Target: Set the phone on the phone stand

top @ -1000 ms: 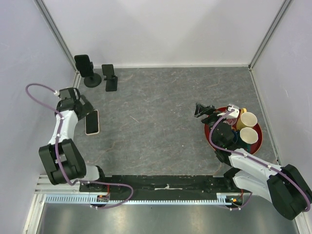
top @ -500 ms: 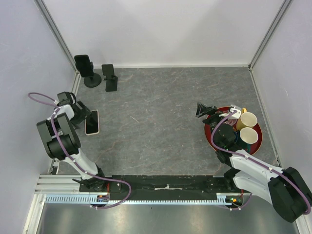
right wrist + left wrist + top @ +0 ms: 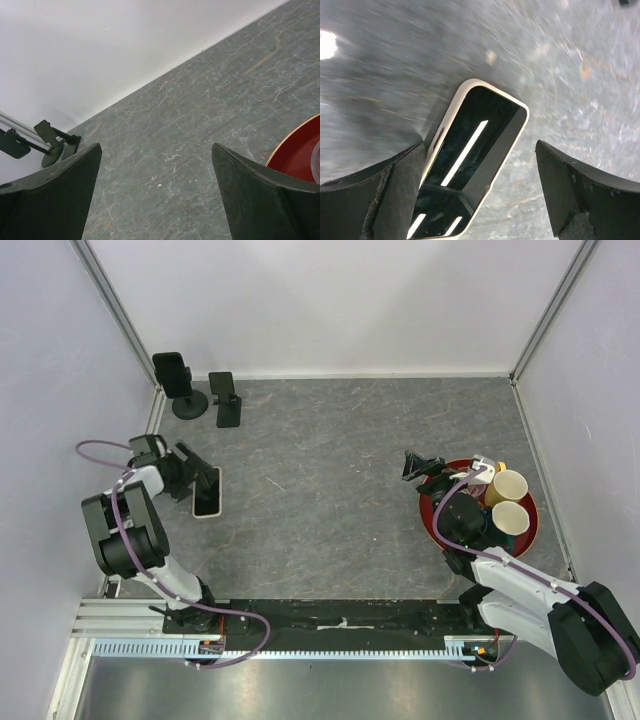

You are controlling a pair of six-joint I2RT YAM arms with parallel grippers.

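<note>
Two grippers are in view, both with jaws spread wide and neither holding anything. You will find the phone (image 3: 207, 491) lying flat, screen up, on the table (image 3: 330, 460) at its left side. The left gripper (image 3: 197, 475) is right at it, low over its far-left end. From the left wrist, the phone sits in the gap between the two fingers. Its long axis is skewed to the line between the tips, running from lower left to upper right. The left finger (image 3: 395, 195) sits against or just beside one long edge, while the other finger stands well apart. That view is smeared, so you cannot confirm contact there. From above, the phone's long axis runs roughly near to far, leaning slightly right at the far end. The stands (image 3: 226, 400) are in the far-left corner, beyond the phone and on the same side as the left arm. The right gripper (image 3: 415, 468) is across the table by the tray (image 3: 532, 530) of cups (image 3: 508, 486), well apart from both phone and stands. In my judgement the left arm is the one to use. Note the skew: the fingers want squaring to the phone's long edges before you close.
</note>
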